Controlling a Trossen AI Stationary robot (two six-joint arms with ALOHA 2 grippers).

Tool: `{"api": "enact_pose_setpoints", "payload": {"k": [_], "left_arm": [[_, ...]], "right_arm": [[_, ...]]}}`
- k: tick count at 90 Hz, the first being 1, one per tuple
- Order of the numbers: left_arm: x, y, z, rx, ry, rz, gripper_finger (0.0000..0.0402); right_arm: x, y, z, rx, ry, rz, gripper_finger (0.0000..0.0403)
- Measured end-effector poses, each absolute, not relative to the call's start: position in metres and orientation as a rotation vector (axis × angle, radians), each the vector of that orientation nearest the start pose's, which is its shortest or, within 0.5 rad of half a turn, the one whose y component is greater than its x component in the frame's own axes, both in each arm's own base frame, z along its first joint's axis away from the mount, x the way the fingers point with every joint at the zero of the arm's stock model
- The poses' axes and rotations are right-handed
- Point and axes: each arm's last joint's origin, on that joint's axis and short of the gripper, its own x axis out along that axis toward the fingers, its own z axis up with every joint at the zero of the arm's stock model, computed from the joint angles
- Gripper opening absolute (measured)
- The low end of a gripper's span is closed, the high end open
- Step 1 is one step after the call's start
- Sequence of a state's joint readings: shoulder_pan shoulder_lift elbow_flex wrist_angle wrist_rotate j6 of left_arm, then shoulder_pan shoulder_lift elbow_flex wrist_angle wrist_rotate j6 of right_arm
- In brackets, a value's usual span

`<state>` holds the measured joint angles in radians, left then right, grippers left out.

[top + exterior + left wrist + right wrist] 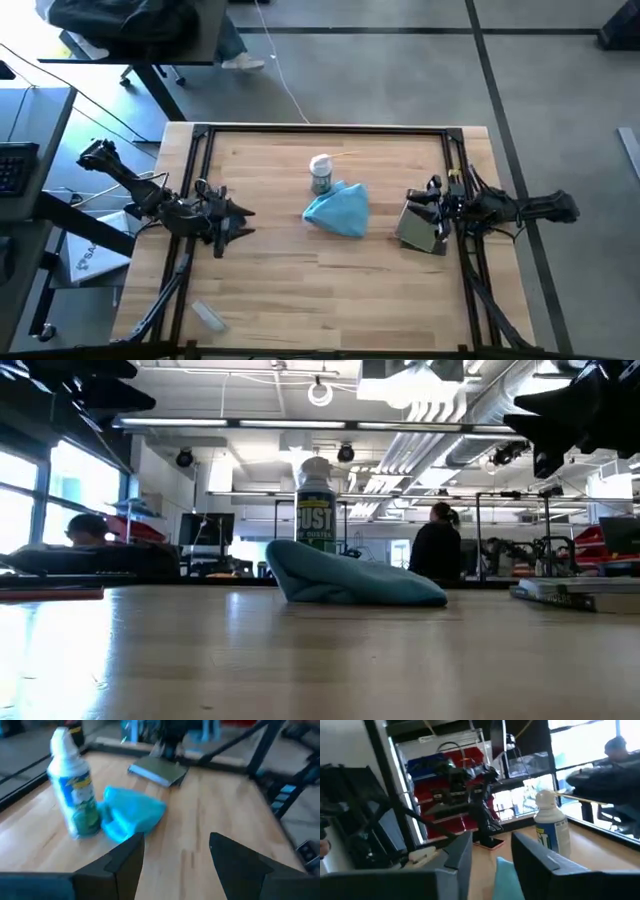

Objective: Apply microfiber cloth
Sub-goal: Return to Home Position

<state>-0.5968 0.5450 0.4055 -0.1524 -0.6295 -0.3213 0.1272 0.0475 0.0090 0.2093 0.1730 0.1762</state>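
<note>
Left gripper (pixel 176 840) at the table's left side and right gripper (pixel 492 837) at its right, by a flat grey-green pad (pixel 420 230), both hang released, empty. Between the 2 arms lies the microfiber cloth (pixel 338 210) (light blue, crumpled), just beside a white-capped spray can (pixel 321 175) on the wooden table (pixel 300 290).

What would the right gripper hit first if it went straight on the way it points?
Most likely the cloth: it shows low in the gap between the right gripper's open fingers, nearer than anything else there. The can stands off to one side of that line. Depth is hard to judge.
</note>
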Motion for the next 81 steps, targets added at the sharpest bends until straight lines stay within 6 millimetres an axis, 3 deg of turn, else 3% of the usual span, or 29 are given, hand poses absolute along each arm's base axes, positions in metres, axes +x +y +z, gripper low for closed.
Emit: {"api": "enact_pose_setpoints", "payload": {"k": [8,13,36,54,81], "left_arm": [[0.118,-0.057,0.233,-0.157,0.135,0.003,0.0201],[0.117,-0.055,0.227,-0.146,0.085,-0.041,0.0199],[0.116,-0.038,0.196,-0.083,-0.041,-0.118,0.0165],[0.115,-0.028,0.177,-0.094,-0.076,-0.186,0.0136],[0.116,-0.014,0.174,0.016,-0.052,-0.097,0.0064]], "right_arm": [[0.098,0.008,0.182,0.176,-0.165,-0.03,0.002],[0.099,0.008,0.181,0.161,-0.152,-0.032,0.0008],[0.1,0.0,0.168,0.103,-0.018,-0.301,0.0031],[0.101,0.0,0.167,0.066,0.003,-0.299,0.0032],[0.101,0.0,0.166,0.066,0.004,-0.294,0.0032]]}}
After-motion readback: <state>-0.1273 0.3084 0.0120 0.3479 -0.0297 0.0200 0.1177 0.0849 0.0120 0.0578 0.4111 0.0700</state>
